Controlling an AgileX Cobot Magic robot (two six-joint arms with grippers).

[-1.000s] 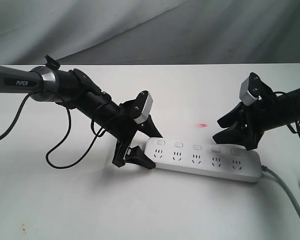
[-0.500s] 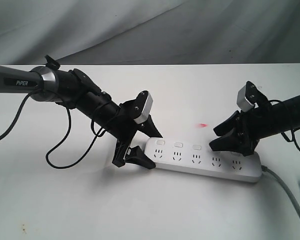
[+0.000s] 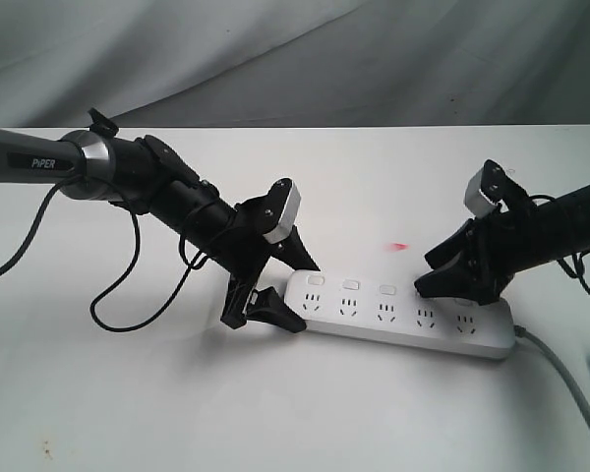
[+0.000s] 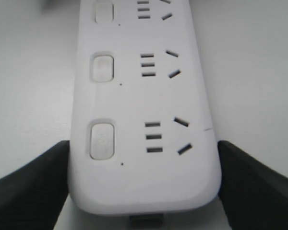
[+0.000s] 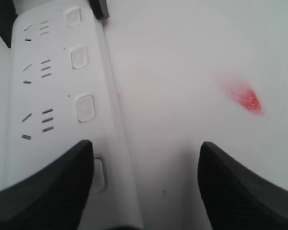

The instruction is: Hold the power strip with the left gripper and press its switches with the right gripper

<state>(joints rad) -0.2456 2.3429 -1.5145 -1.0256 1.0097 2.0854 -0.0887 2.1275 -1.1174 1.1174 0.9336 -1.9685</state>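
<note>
1. The power strip [image 3: 403, 315] lies flat on the counter [image 3: 275, 413]. The left tool [image 3: 297, 295] is clamped on its end, one finger on each side.
2. The right tool [image 3: 431, 277] has its fingers wide apart. One finger sits over the fourth of the switches [image 5: 100, 175].
3. I think it should push that fingertip straight down, gently, so the strip does not slide.
4. A red mark [image 3: 398, 245] and the grey cable [image 3: 570, 379] are near. Neither is in the way.

Long white rounded plastic power strip [image 3: 398, 332] lies flat, lower centre-right; small white rounded switches [image 3: 350, 283] line its upper edge.
</note>
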